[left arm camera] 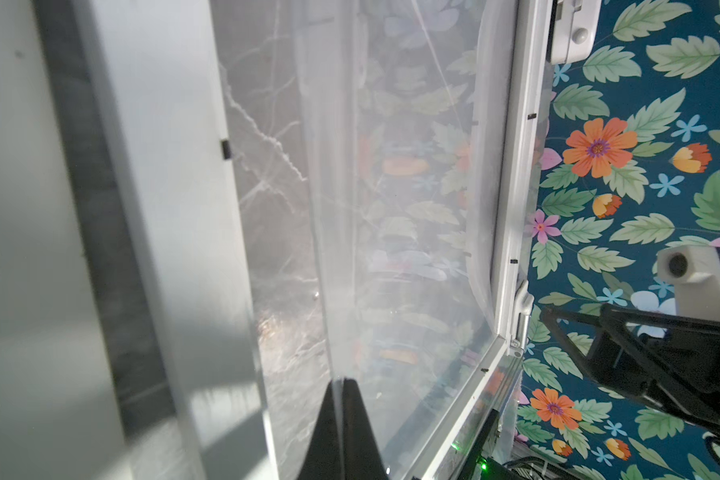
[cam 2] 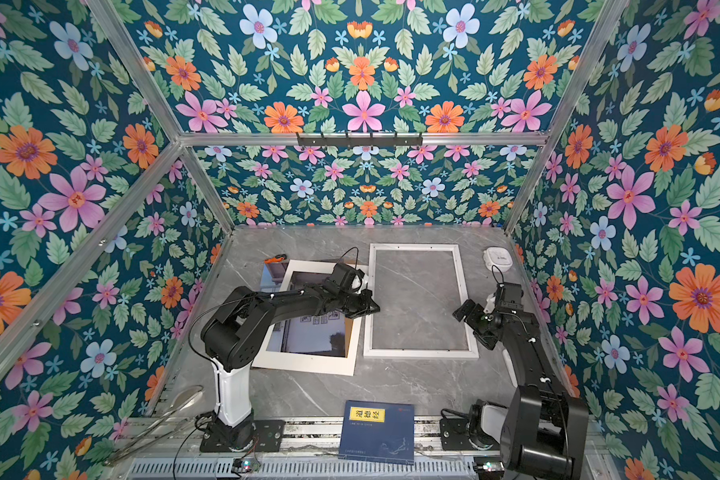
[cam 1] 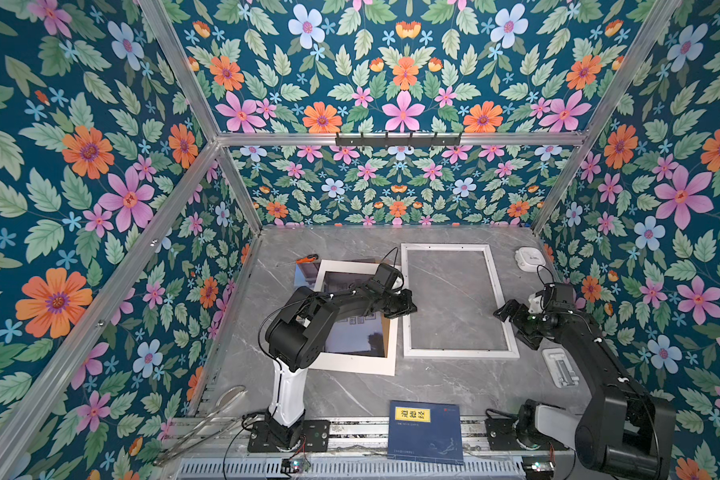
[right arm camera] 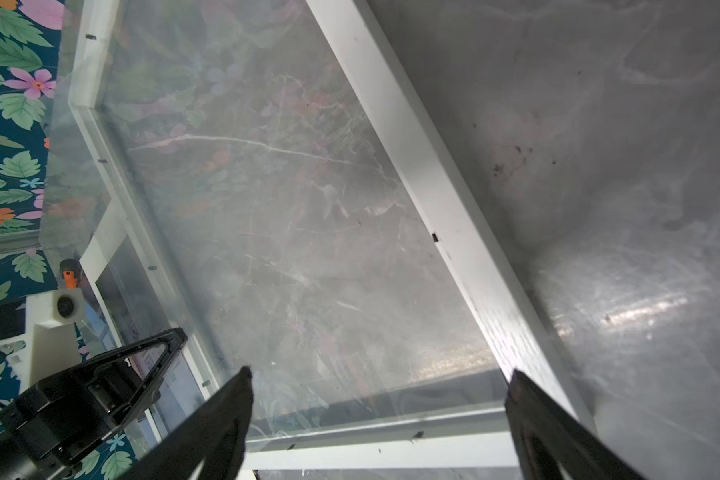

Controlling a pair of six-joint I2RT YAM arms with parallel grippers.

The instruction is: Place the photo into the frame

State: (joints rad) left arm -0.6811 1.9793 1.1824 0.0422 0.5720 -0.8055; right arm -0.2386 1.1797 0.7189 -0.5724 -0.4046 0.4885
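Photo (cam 1: 352, 338) lies under the white mat (cam 1: 358, 366), left on the table (cam 1: 433, 386), just beside the empty frame (cam 1: 460, 354). Your left gripper (cam 1: 410, 306) is clamped tight at the frame's left rail; you cannot tell whether it pinches anything. Your right gripper (cam 1: 500, 312) gapes wide, empty, near the right rail.

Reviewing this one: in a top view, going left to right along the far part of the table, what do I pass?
Orange-handled tool → white card mat, lying over the photo → frame → white device by the right wall.
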